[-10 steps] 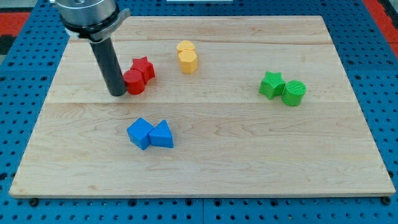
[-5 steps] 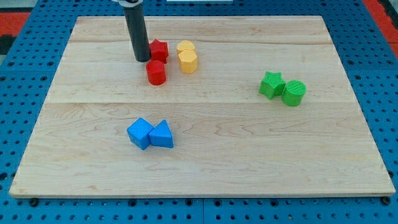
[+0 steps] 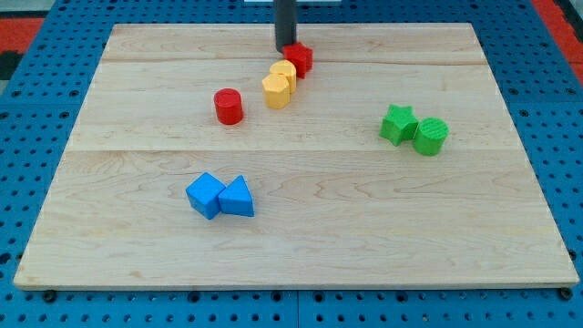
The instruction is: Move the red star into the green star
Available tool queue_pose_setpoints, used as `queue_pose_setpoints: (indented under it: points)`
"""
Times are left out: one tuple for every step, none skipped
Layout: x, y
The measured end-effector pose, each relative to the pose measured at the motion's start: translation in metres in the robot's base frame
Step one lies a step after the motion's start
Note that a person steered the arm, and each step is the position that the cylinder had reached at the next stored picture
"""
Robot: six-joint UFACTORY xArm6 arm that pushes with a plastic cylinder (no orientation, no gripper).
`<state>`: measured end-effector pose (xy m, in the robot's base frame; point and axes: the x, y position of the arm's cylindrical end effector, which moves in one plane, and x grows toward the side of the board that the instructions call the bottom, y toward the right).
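Observation:
The red star [image 3: 299, 58] lies near the view's top centre, touching the upper yellow block [image 3: 284, 72]. My tip [image 3: 286, 49] stands against the red star's upper left side. The green star [image 3: 398, 124] lies at the view's right, touching a green cylinder [image 3: 431, 136] on its right. The red star is far to the upper left of the green star.
A red cylinder [image 3: 228, 107] stands alone left of two yellow blocks, the lower one [image 3: 276, 91] hexagonal. A blue cube [image 3: 205, 195] and a blue triangular block [image 3: 238, 197] sit together at the lower left. The wooden board [image 3: 364, 228] lies on a blue pegboard.
My tip moved right and up along the top of the board, pushing the red star away from the red cylinder and past the yellow blocks, which shifted slightly.

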<state>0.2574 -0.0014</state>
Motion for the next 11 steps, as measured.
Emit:
queue_pose_setpoints:
  points:
    - [0.020,0.008]
    - [0.021,-0.003]
    - [0.033,0.003]
    - [0.048,0.027]
    - [0.067,0.061]
    - [0.093,0.072]
    - [0.106,0.097]
    - [0.112,0.084]
    - [0.112,0.056]
    - [0.110,0.046]
    - [0.110,0.042]
